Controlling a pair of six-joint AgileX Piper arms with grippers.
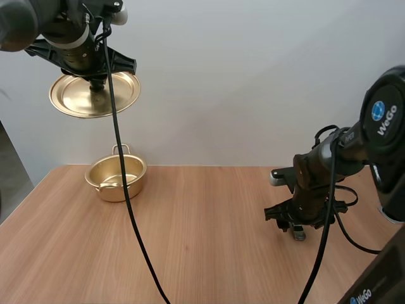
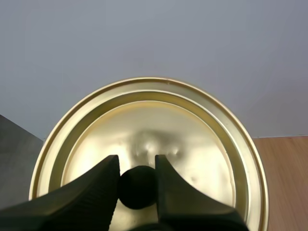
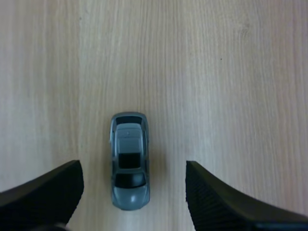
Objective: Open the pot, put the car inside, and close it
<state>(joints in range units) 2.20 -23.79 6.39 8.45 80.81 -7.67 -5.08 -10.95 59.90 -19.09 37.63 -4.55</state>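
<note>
1. High view: one open pot (image 1: 116, 178) stood on the worktop (image 1: 202, 240). The left end effector (image 1: 96, 82) held one lid (image 1: 76, 98) well above it. The right end effector (image 1: 295, 229) hung low, well apart.
2. Left wrist view: both fingers (image 2: 96, 192) pinched the lid's black knob (image 2: 137, 186).
3. Right wrist view: the fingers were spread wide and gripped nothing. One grey car (image 3: 129, 160) lay between them, touching neither.

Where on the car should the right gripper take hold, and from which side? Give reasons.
Grip the car across its two long sides, mid-body, coming down from above. It lies flat on the table, narrower across than along, and the right gripper's open fingers stand either side of it.
</note>
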